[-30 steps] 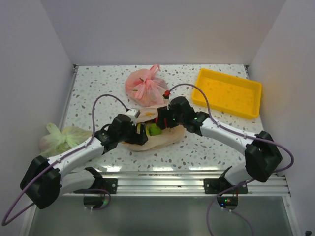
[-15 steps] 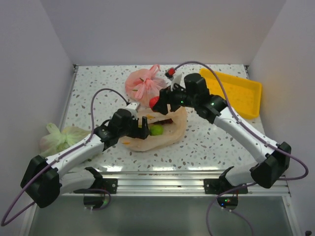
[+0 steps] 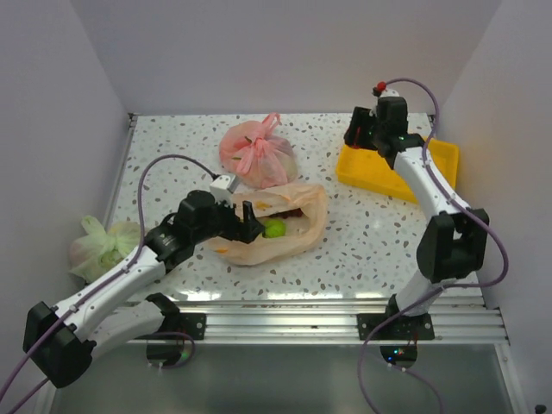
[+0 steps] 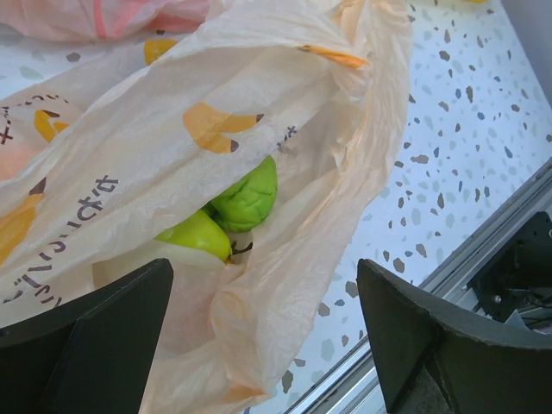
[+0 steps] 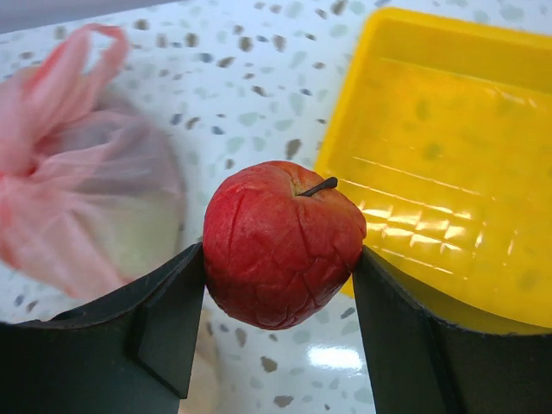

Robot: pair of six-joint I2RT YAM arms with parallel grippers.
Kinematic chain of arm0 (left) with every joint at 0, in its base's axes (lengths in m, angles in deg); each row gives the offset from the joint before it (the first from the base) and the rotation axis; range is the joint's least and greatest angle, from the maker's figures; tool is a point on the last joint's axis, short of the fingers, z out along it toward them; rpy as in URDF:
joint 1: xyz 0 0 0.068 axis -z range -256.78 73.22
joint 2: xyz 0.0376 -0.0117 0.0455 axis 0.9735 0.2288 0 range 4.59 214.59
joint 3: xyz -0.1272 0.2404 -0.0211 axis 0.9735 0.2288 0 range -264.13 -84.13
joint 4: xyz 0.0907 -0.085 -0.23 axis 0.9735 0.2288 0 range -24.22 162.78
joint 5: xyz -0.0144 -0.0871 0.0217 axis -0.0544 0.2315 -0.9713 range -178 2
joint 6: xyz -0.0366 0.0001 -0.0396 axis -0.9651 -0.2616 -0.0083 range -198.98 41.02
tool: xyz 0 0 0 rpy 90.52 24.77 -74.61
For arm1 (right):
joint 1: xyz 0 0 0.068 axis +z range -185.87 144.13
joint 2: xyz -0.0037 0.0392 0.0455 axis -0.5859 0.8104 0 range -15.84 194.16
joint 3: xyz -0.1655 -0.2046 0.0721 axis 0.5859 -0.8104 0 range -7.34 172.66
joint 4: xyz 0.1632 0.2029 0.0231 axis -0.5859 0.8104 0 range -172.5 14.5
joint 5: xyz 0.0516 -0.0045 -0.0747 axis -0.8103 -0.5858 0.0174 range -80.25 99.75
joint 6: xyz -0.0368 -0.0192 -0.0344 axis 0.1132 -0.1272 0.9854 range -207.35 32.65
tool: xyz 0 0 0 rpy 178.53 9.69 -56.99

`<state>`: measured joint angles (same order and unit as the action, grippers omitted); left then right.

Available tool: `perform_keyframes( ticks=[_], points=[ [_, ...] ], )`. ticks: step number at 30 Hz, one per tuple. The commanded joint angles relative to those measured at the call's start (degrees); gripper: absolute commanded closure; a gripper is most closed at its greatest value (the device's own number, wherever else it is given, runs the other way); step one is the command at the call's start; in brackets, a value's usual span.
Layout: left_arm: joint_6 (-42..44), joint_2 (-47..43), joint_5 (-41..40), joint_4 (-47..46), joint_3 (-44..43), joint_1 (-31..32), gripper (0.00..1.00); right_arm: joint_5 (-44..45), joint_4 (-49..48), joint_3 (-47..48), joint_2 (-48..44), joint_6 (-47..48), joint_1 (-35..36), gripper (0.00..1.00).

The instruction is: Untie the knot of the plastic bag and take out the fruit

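Observation:
The peach-orange plastic bag point(image 3: 297, 237) lies open at mid-table, with no knot in view. Inside it show a green apple point(image 4: 248, 194) and a green pear point(image 4: 197, 235); in the top view I see green fruit point(image 3: 274, 228) and a dark red piece point(image 3: 293, 211). My left gripper point(image 3: 248, 226) is open at the bag's left side. In the left wrist view its jaws point(image 4: 259, 345) stand wide apart with loose bag film point(image 4: 259, 285) between them. My right gripper point(image 3: 358, 134) is shut on the red apple point(image 5: 283, 246), held above the table by the yellow tray's left edge.
The yellow tray point(image 3: 401, 172) sits at the back right and also shows in the right wrist view point(image 5: 448, 164). A knotted pink bag point(image 3: 254, 153) lies behind the peach bag. A pale green bag point(image 3: 108, 243) lies at the left edge. The metal rail point(image 4: 483, 259) runs along the near edge.
My right gripper has lifted the red apple out of the bag and swung it back and right to the yellow tray's edge. My left gripper has stayed at the bag's mouth.

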<state>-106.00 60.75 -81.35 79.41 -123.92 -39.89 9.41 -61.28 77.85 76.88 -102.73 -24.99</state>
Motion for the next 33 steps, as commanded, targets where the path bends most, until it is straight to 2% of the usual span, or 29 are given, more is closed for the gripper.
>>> perform_keyframes(
  ticks=[1, 5, 7, 8, 10, 11, 12, 14, 17, 21, 24, 26, 29, 33],
  points=[
    [-1.0, -3.3, -1.0, 3.0, -3.5, 0.3, 0.06, 4.0, -4.5, 3.0, 6.9, -5.4, -4.3, 0.75],
    [-2.4, -4.8, -6.5, 7.6, -4.1, 0.3, 0.06, 4.8, -4.7, 7.3, 16.9, -7.3, -6.7, 0.73],
    [-2.9, -5.0, -10.2, 10.0, -4.0, 0.2, 0.05, 3.3, -5.5, 8.7, 21.9, -8.5, -8.1, 0.69],
    [-3.3, -5.1, -11.1, 10.5, -3.9, 0.3, 0.05, 2.6, -5.7, 9.1, 23.2, -8.6, -8.3, 0.61],
    [-4.8, -5.4, -13.9, 11.8, -3.5, 0.3, 0.05, 0.9, -5.9, 10.6, 25.6, -8.5, -8.6, 0.52],
    [-5.4, -5.9, -14.9, 12.1, -3.2, 0.2, 0.04, 0.5, -5.9, 11.0, 26.7, -8.4, -8.6, 0.41],
    [-5.9, -6.1, -16.6, 12.3, -3.1, 0.2, 0.04, 0.5, -5.9, 11.3, 27.2, -8.3, -8.6, 0.35],
    [-7.3, -6.9, -18.0, 12.4, -2.3, 0.2, 0.03, -1.2, -6.0, 11.5, 27.2, -8.1, -8.6, 0.13],
    [-8.7, -7.3, -20.4, 12.5, -1.7, 0.3, 0.01, -1.7, -5.7, 11.4, 26.0, -7.5, -8.6, 0.01],
    [-8.9, -6.1, -21.7, 12.7, -2.4, 0.2, 0.00, -3.9, -3.6, 10.2, 20.5, -7.2, -8.6, 0.01],
    [-9.3, -5.0, -23.2, 13.7, -3.1, 0.2, 0.00, -5.2, -4.7, 4.9, 14.4, -7.1, -7.3, 0.02],
    [-9.4, -4.4, -23.5, 13.8, -3.1, 0.2, 0.00, -6.8, -5.7, 0.1, 7.1, -6.6, -6.0, 0.01],
    [-8.8, -3.9, -23.5, 13.2, -2.7, 0.1, 0.00, -7.3, -6.6, -4.9, -2.0, -1.6, -0.9, 0.01],
    [-8.0, -3.3, -23.3, 12.7, -2.3, 0.2, 0.00, -8.9, -3.6, -7.5, -9.7, 3.4, 10.4, 0.03]
  ],
)
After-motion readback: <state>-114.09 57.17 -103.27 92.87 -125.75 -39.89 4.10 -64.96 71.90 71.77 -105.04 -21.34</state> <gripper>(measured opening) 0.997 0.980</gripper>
